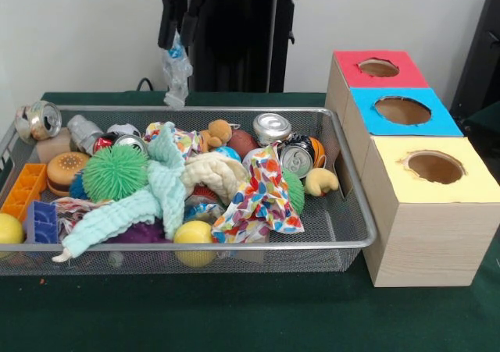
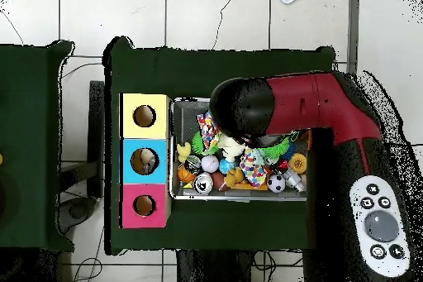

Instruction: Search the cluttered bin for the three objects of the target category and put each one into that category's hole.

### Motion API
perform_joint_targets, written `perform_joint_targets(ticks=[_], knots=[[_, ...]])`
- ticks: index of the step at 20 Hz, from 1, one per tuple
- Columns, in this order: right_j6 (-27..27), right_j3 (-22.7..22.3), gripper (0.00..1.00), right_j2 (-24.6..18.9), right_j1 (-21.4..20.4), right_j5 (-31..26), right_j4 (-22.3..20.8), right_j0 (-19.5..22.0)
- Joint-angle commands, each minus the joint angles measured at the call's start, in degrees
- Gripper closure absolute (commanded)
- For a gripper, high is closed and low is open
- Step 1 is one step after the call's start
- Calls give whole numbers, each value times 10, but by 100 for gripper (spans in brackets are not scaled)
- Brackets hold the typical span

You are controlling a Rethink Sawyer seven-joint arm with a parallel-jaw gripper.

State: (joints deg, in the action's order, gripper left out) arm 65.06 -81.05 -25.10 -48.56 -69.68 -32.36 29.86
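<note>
The gripper (image 1: 176, 51) hangs high above the near side of the bin (image 1: 355, 235), its fingers closed on a crumpled clear plastic bottle (image 1: 177, 75) that dangles clear of the clutter. This looks like the carry step: one piece of crushed packaging is lifted out and has yet to reach the boxes. Three holes stand beside the bin, red (image 1: 379, 68), blue (image 1: 402, 111) and yellow (image 1: 435, 167); which one suits the bottle cannot be told from here. In the overhead view something pale already lies in the blue hole. The next move calls for swinging sideways over the boxes and centring the bottle above a hole before letting go. Crushed cans (image 1: 273, 127) remain in the bin.
</note>
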Motion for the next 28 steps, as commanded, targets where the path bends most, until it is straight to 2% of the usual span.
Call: perform_joint_targets(ticks=[1, 5, 14, 22, 24, 28], knots=[[166, -99, 100, 47, -5, 12, 42, -37], [194, -125, 100, 68, -16, 37, 64, -66], [238, -163, 100, 112, -47, 44, 119, -133], [274, -232, 100, 147, -94, 70, 162, -192], [287, -243, 100, 155, -94, 81, 167, -207], [321, -239, 100, 167, -65, 110, 170, -237]])
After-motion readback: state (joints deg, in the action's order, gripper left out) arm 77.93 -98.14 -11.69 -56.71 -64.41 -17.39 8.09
